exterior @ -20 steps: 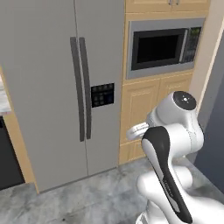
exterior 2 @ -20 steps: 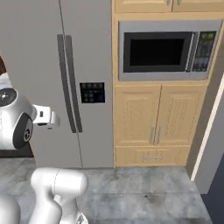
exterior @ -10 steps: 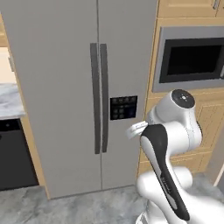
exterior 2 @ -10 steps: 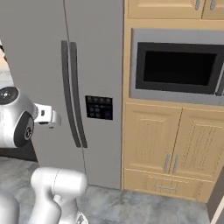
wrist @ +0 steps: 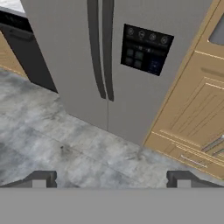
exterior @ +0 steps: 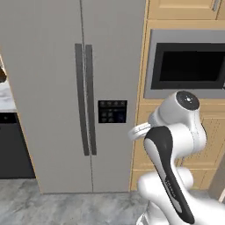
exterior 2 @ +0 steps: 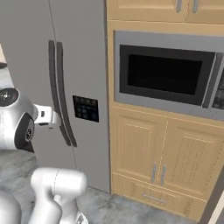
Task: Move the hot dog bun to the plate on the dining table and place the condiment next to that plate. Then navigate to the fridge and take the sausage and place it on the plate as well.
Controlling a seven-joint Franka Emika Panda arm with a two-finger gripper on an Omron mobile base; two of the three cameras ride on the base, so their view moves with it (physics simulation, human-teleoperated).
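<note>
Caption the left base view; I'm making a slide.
White robot arm before a closed grey fridge, microwave at right.

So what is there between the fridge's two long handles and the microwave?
Between the fridge handles and the microwave, the right base view shows the dark control panel on the fridge's right door, then a strip of wooden cabinet frame.

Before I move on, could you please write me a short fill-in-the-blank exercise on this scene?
1. The two long dark handles are on the ____.
2. The dark control panel sits to the ____ of those handles in the left base view.
3. The microwave is ____ the lower cabinet doors.
4. The gripper is ____.

Missing words: fridge; right; above; open.
</note>
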